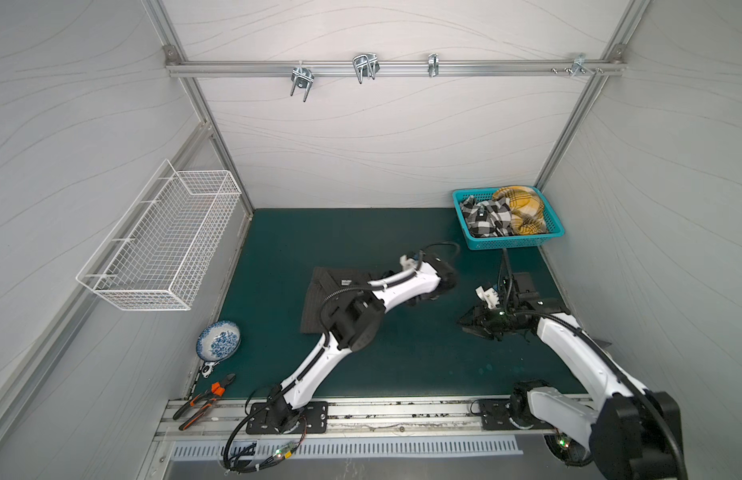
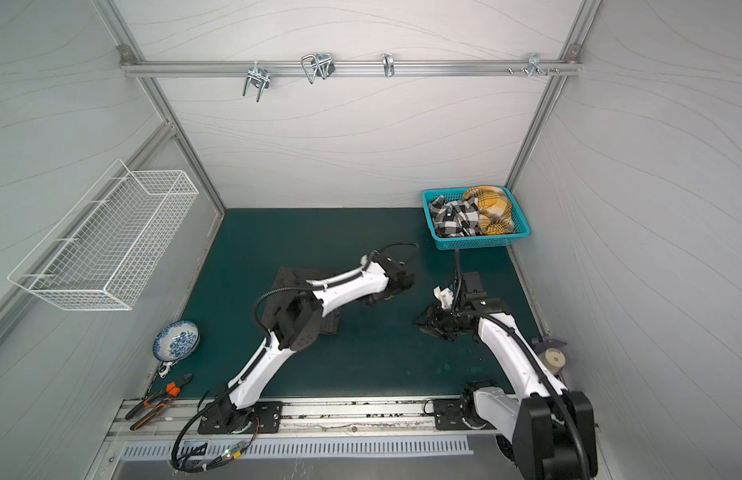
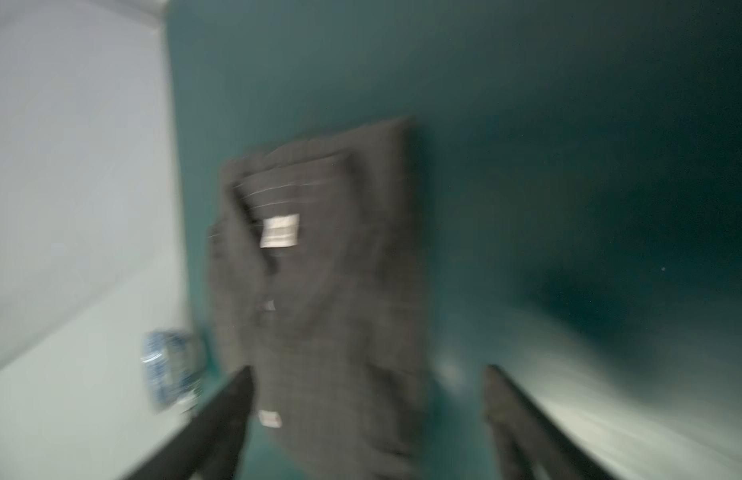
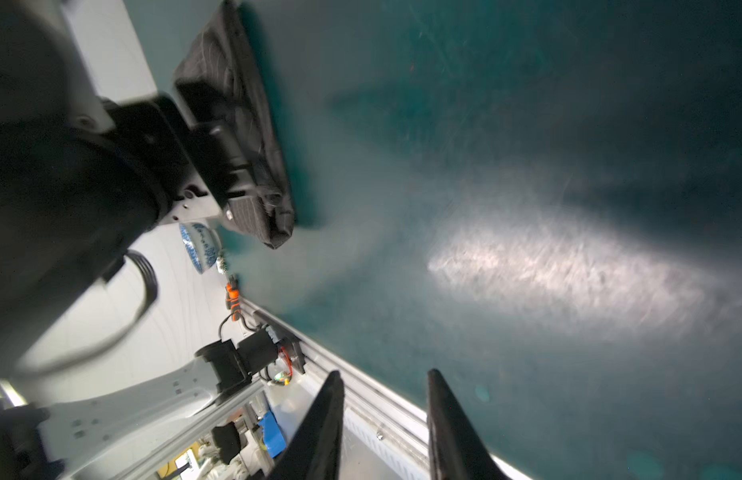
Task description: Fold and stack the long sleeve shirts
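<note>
While the left gripper (image 3: 369, 370) and right gripper (image 4: 385, 371) are hovering spread and empty, any low leftward sweep is risking dragging the folded charcoal shirt (image 1: 319, 296) open.

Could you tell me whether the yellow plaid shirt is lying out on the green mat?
No, the yellow plaid shirt sits bunched inside the teal basket at the back.

free: mat (image 1: 423, 357) front-centre | blocked: charcoal shirt (image 1: 318, 297) mid-left, teal basket (image 1: 510, 242) back-right
</note>
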Available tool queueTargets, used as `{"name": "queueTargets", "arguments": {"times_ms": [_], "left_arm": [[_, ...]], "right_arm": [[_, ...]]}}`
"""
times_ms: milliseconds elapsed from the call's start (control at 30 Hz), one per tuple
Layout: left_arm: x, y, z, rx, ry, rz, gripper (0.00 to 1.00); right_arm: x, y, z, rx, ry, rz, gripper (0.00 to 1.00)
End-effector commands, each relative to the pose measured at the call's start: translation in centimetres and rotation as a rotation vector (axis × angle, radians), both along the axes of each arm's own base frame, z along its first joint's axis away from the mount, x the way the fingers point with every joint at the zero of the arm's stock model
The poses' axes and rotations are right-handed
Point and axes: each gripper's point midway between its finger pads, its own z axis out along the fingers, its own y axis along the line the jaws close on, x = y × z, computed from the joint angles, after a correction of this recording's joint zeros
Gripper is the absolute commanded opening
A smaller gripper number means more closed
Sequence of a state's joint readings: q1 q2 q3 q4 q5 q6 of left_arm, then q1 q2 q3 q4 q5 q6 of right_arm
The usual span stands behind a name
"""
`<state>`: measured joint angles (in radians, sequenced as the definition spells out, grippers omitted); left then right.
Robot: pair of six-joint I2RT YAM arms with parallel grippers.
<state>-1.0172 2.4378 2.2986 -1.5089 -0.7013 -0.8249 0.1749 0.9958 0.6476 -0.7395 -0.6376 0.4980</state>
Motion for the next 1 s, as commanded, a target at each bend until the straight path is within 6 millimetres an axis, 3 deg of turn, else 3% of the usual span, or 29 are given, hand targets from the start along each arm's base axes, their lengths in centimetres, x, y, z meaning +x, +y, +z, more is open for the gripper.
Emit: {"name": "queueTargets", "arguments": {"times_ms": [0, 67, 133, 267, 333, 400, 600, 667, 800, 967], "left_arm": [[-1.1, 1.3, 6.8, -0.146, 0.027, 0.049, 0.99], [-1.0, 3.1, 8.5, -0.263, 0.043, 0.073, 0.99], [-0.9, 6.7, 8.9, -0.371, 0.049, 0.119, 0.96], [-1.3, 16.2, 5.4, -0.599, 0.112, 0.313, 0.63], [-1.9, 19.8, 3.3, -0.658, 0.137, 0.383, 0.51], [-2.6, 21.6, 1.5, -0.712, 0.179, 0.424, 0.41], [-2.9, 21.2, -3.7, -0.738, 0.310, 0.451, 0.27], [-3.0, 20.8, -4.7, -0.754, 0.331, 0.464, 0.24], [-2.8, 20.2, -4.9, -0.811, 0.305, 0.481, 0.25], [-2.8, 19.5, -5.2, -0.856, 0.315, 0.481, 0.24]], "right_arm": [[-1.5, -0.2, 1.5, 0.014, -0.014, 0.007, 0.40], [-1.5, -0.1, 2.1, 0.008, -0.025, 0.007, 0.42], [-1.2, 0.6, 2.2, -0.020, -0.024, 0.032, 0.42], [-0.1, 4.6, 2.5, -0.117, -0.050, 0.168, 0.40], [0.9, 7.3, 2.5, -0.169, -0.072, 0.237, 0.41], [2.4, 10.2, 2.1, -0.219, -0.078, 0.299, 0.41], [6.1, 17.5, -1.0, -0.308, -0.077, 0.402, 0.39], [7.0, 19.1, -2.2, -0.341, -0.077, 0.414, 0.40], [8.1, 20.7, -4.3, -0.371, -0.055, 0.414, 0.39], [8.2, 22.9, -5.8, -0.315, -0.015, 0.432, 0.38]]}}
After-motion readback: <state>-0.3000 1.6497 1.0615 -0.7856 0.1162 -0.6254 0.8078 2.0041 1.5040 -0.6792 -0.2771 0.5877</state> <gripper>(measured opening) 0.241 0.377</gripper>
